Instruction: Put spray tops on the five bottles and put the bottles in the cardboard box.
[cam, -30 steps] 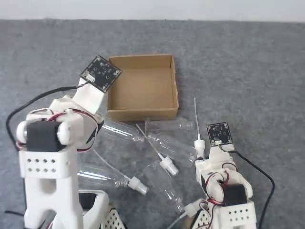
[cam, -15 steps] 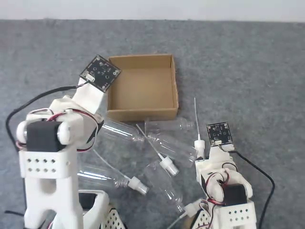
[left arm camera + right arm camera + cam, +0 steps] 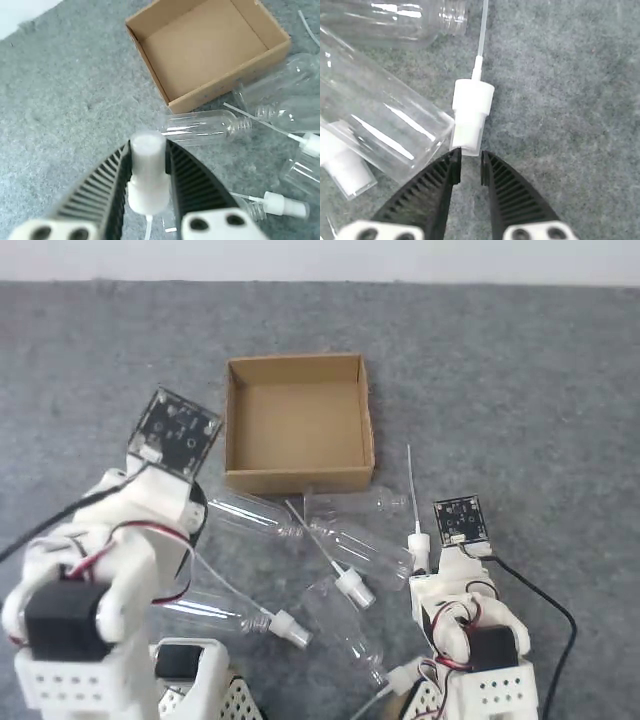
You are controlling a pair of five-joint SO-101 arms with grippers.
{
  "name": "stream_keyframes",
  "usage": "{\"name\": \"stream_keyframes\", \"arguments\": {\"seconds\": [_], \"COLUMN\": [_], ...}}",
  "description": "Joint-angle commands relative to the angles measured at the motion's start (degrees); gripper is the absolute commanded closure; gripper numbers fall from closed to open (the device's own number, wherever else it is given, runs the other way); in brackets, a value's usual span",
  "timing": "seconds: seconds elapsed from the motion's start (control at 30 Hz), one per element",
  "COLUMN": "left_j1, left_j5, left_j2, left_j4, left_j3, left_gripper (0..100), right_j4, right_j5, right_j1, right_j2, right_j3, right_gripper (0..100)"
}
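My left gripper (image 3: 148,146) is clamped on a white plastic spray top (image 3: 147,175). The uncapped clear plastic bottle (image 3: 200,129) lies just ahead, crosswise. Right gripper (image 3: 470,155) is barely open and empty.

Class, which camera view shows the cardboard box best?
The high view: the whole box is seen from above, all four walls and bare floor. The left wrist view shows the box at a slant, its far corner cut off by the frame.

White printed arms (image 3: 135,530), black servos (image 3: 62,623), black cables (image 3: 535,587)
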Motion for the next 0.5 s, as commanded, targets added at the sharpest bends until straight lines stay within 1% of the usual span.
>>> {"name": "stream_keyframes", "arguments": {"seconds": [0.0, 0.4, 0.47], "left_j1": [0.0, 0.0, 0.0], "left_j5": [0.7, 0.8, 1.9], "left_j2": [-2.0, -4.0, -4.0], "left_j4": [1.6, 1.7, 1.7], "left_j3": [0.9, 1.1, 2.1], "left_gripper": [99, 99, 99], "right_j4": [0.2, 0.2, 0.2], "right_j5": [-0.4, -0.4, -0.4], "right_j1": [0.4, 0.4, 0.4], "right_j2": [-0.7, -0.7, -0.7], "right_j3": [1.2, 1.2, 1.2], "right_gripper": [95.4, 95.4, 95.4]}}
